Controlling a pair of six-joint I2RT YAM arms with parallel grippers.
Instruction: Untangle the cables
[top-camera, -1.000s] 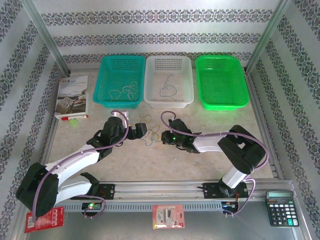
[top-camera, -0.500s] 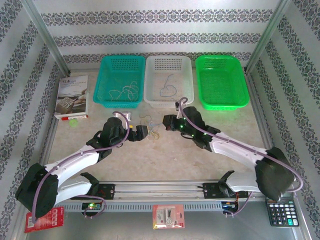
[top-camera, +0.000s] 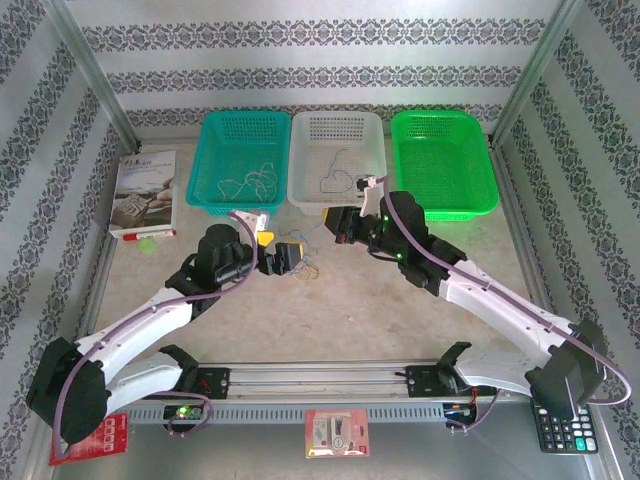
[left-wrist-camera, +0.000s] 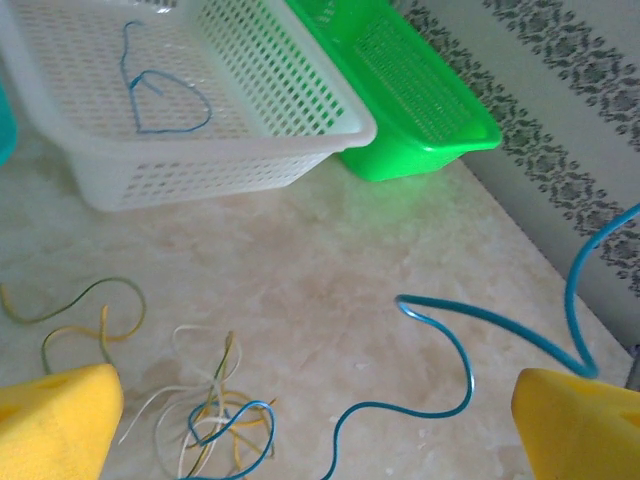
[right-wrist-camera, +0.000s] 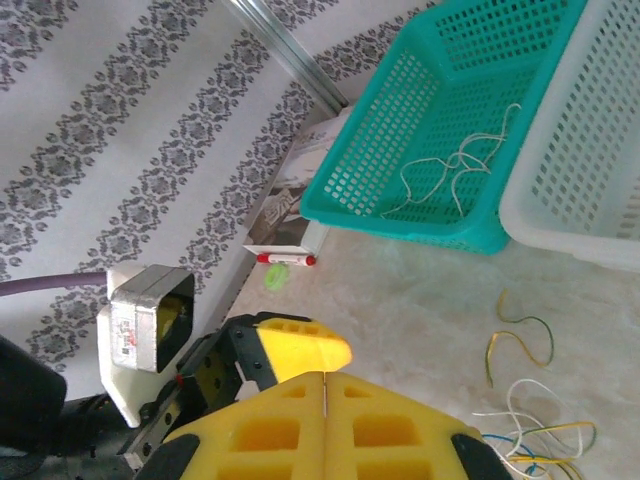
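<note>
Desk (top-camera: 400, 300) first: the teal basket (top-camera: 245, 117) has a whitish cable (top-camera: 250, 183) in it, and the white basket (top-camera: 337, 118) a bluish cable (top-camera: 335, 180). Left pincer (top-camera: 284, 258) is spread wide at the tangle of cables (left-wrist-camera: 220, 410) lying in front of the baskets. Right pincer (top-camera: 345, 222) is clenched tight by the white basket's front wall, can't tell if it's pinching anything. One blue cable (left-wrist-camera: 468, 362) snakes out of the tangle.

Robot lab test cell: a marble-look bench (top-camera: 330, 320) boxed in by wallpapered panels (top-camera: 320, 60) and metal frame posts (top-camera: 95, 75), left arm (top-camera: 140, 330) and right arm (top-camera: 500, 300) bolted to a rail (top-camera: 320, 378), with a teal basket (top-camera: 245, 116), white basket (top-camera: 337, 116) and green basket (top-camera: 440, 114) behind.
</note>
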